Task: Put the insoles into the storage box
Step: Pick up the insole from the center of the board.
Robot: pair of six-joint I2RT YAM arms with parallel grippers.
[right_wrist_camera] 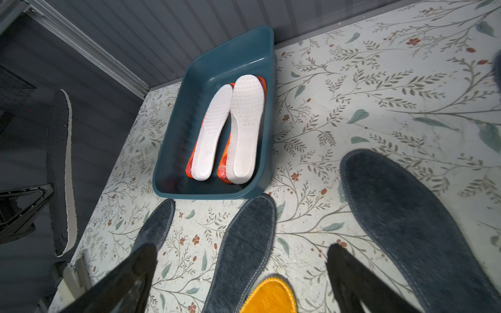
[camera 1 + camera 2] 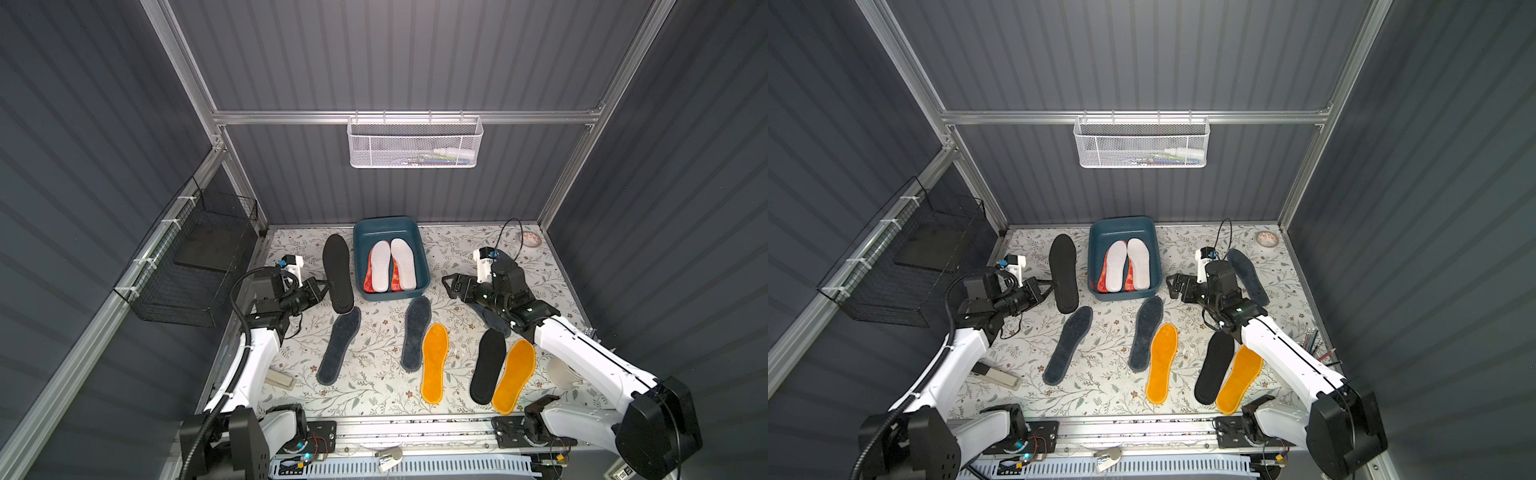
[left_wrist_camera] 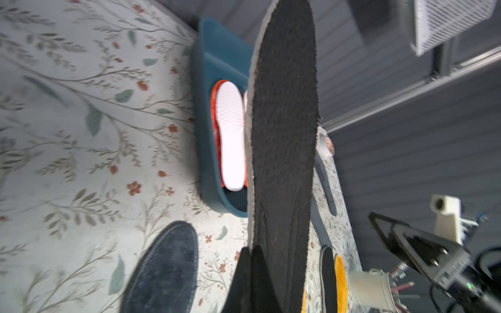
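Nearest, orange-yellow insoles (image 2: 434, 361), a flat black insole (image 2: 488, 365) and grey-blue insoles (image 2: 338, 349) lie on the floral table (image 2: 374, 395). Further in, the left gripper (image 2: 324, 286) clamps the edge of a raised black insole (image 2: 338, 272), and the right gripper (image 2: 451, 286) hangs wide apart and empty. Farthest, against the back wall, the storage box (image 2: 386, 230) holds two white insoles (image 2: 380, 266) over red-orange insoles (image 2: 368, 280).

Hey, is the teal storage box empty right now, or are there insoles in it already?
Partly filled: two white insoles lie inside the storage box, on top of red-orange ones.
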